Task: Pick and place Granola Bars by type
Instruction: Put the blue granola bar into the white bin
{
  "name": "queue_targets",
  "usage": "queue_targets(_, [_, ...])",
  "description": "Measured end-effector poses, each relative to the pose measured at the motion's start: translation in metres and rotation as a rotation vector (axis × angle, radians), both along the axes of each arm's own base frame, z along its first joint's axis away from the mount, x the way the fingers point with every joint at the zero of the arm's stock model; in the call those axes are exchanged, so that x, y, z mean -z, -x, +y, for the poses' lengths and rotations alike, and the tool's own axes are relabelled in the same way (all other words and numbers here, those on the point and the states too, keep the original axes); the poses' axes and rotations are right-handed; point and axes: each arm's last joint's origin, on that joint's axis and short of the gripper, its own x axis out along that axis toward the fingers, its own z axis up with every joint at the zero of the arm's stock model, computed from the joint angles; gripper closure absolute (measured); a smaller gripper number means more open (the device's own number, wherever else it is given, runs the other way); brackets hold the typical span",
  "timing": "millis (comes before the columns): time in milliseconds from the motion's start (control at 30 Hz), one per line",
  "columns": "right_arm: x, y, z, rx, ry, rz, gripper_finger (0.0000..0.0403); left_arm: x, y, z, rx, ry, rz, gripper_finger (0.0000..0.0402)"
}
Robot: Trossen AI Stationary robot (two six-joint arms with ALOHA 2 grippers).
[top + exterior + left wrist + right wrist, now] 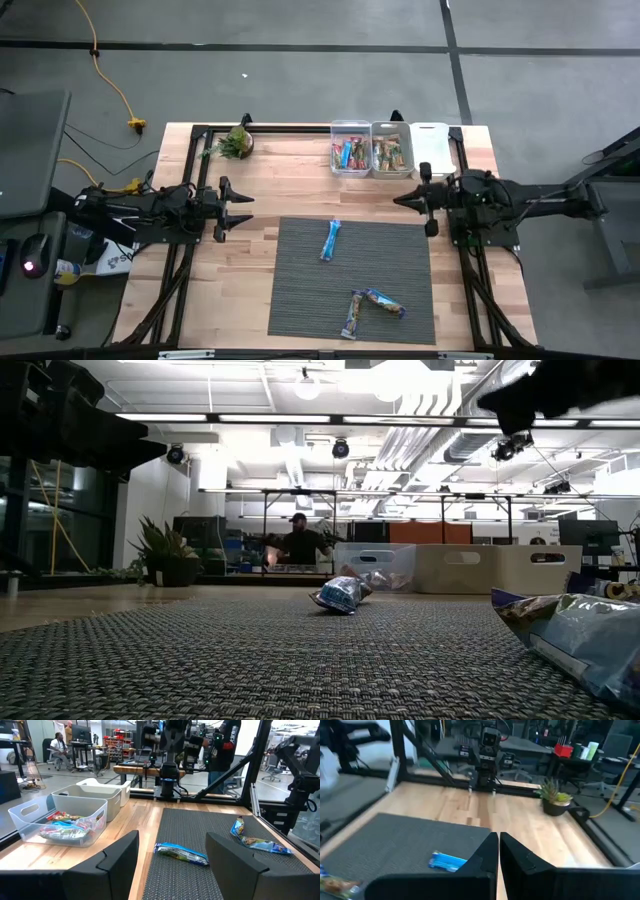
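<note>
So both arms just hang over the desk (290, 180) edges: left hand (240, 207) at 9 o'clock half open, right hand (402, 201) at 3 o'clock clenched empty. Three Granola Bars (331, 240) lie on the grey mat (300, 290).

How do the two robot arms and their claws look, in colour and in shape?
Both arms are black, built of jointed segments. The left claw and the right claw each end in two dark, pointed fingers. In the left wrist view the fingers are broad, matte, angular blocks. No markings are legible on them.
</note>
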Motion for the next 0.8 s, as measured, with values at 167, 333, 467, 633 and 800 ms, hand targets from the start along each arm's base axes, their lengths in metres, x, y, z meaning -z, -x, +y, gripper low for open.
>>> queue_targets(167, [-0.040, -0.019, 0.000, -0.011, 0.086, 0.066, 0.0402, 0.000, 0.000, 0.000, 0.000, 0.000, 0.000, 0.0174])
queue_targets(333, [-0.066, -0.048, -0.001, -0.032, 0.148, 0.162, 0.0402, 0.000, 0.000, 0.000, 0.000, 0.000, 0.000, 0.0174])
queue_targets(467, [-0.076, -0.076, -0.001, -0.050, 0.173, 0.266, 0.0402, 0.000, 0.000, 0.000, 0.000, 0.000, 0.000, 0.0174])
queue_targets(633, [-0.078, -0.109, -0.001, -0.090, 0.161, 0.413, 0.0402, 0.000, 0.000, 0.000, 0.000, 0.000, 0.000, 0.0174])
queue_targets(800, [-0.074, -0.137, 0.001, -0.158, 0.168, 0.543, 0.0401, 0.000, 0.000, 0.000, 0.000, 0.000, 0.000, 0.0174])
